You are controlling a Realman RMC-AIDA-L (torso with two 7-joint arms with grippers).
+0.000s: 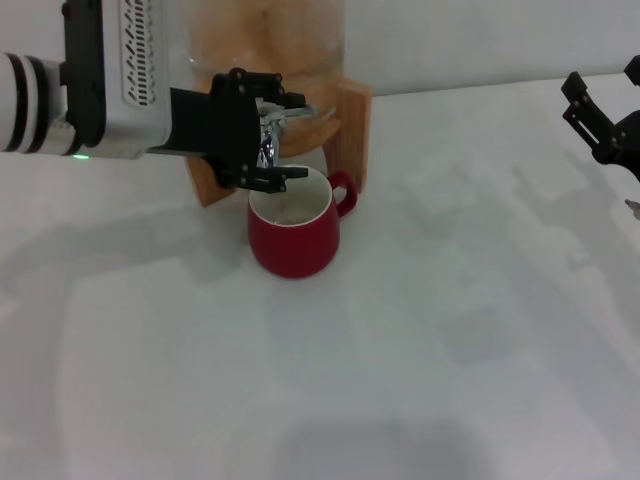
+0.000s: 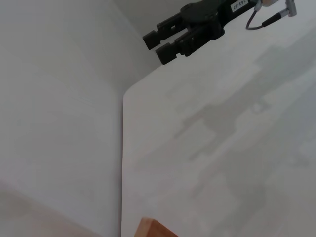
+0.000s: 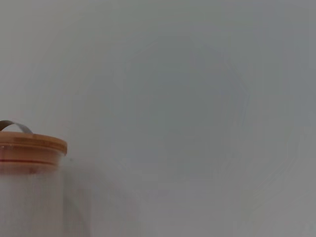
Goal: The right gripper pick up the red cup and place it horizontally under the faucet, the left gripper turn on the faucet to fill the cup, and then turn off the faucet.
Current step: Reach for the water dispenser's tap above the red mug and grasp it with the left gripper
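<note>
Squat glossy red cup (image 1: 294,232) upright on the smooth white desk (image 1: 420,340), right beneath the shiny chrome faucet (image 1: 272,130). Left gripper (image 1: 272,130), black fingers spread around that faucet. Right gripper (image 1: 600,125) parked far right, fingers apart, holding nothing.

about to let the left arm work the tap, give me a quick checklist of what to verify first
1. Red cup stands upright on the table, mouth up: ok.
2. Cup sits below the faucet, in front of the wooden dispenser stand: ok.
3. Left claw is at the faucet, fingers on either side of it: ok.
4. Firm grip on the lever: cannot tell, the claw hides it.
5. Right claw is pulled back to the table's far right, away from the cup: ok.
6. Water flowing or level in cup: cannot tell.
</note>
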